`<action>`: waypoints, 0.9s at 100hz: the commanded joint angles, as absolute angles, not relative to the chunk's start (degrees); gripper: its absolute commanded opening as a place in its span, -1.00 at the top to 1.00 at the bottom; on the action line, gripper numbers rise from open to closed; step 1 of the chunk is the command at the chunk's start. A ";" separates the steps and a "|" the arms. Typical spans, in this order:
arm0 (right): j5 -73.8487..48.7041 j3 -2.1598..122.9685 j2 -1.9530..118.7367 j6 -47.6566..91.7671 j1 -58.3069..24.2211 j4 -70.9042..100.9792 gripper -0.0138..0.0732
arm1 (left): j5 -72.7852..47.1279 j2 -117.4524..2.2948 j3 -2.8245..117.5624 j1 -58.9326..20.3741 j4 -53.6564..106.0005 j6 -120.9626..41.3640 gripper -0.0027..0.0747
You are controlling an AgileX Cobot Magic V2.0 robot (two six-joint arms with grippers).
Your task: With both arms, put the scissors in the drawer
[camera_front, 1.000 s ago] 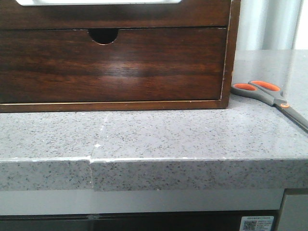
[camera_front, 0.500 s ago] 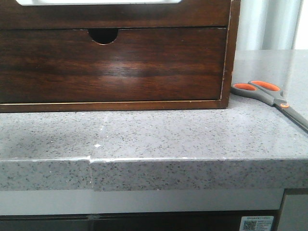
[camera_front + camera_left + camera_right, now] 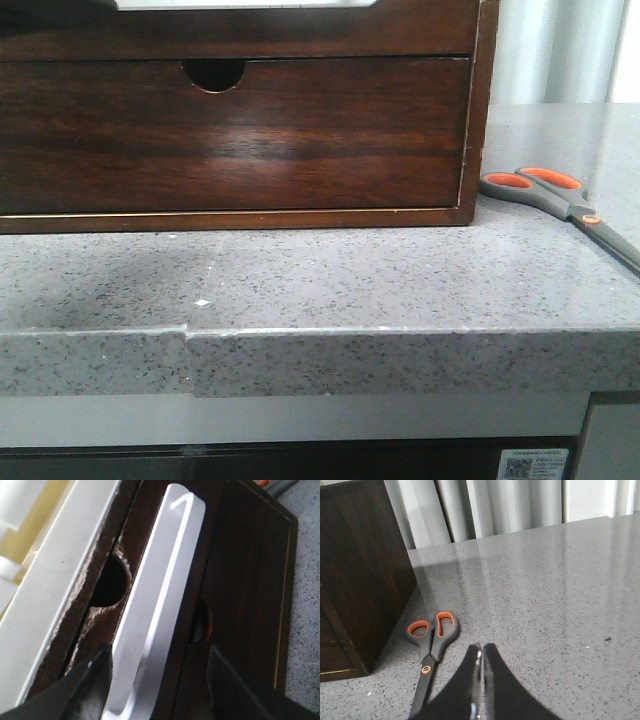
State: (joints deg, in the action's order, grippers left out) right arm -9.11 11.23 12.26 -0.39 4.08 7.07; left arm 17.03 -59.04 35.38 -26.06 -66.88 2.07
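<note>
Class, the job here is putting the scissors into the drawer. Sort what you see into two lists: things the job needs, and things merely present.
Needed for the job:
scissors, lying on the counter
drawer, shut
left gripper, open
right gripper, shut

Merely present:
wooden cabinet
white tray on top of it
grey counter
curtain

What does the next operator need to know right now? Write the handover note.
Left gripper: open, in front of the cabinet near the drawer notch, holding nothing.
Right gripper: shut, empty, over the countertop beside the scissors.
Scissors lie flat on the countertop, right of the cabinet, closed.
Done: nothing; the drawer is shut and the scissors are not picked up.
Left: open the drawer, pick up the scissors, place them inside.
</note>
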 commanded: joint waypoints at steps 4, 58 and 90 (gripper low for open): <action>-3.86 13.07 13.31 0.00 4.15 7.23 0.80 | 18.48 -59.61 38.55 -26.62 -69.11 2.40 -0.10; -3.86 13.07 13.31 0.00 4.15 7.23 0.80 | 14.43 -61.71 39.45 -26.62 -72.83 2.31 0.93; -3.86 13.07 13.31 0.00 4.15 7.23 0.80 | 14.04 -61.71 39.45 -26.62 -74.43 2.31 0.99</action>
State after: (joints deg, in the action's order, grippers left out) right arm -9.03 11.23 12.26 -0.39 4.08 7.11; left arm 13.62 -62.04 38.22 -26.06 -74.85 0.94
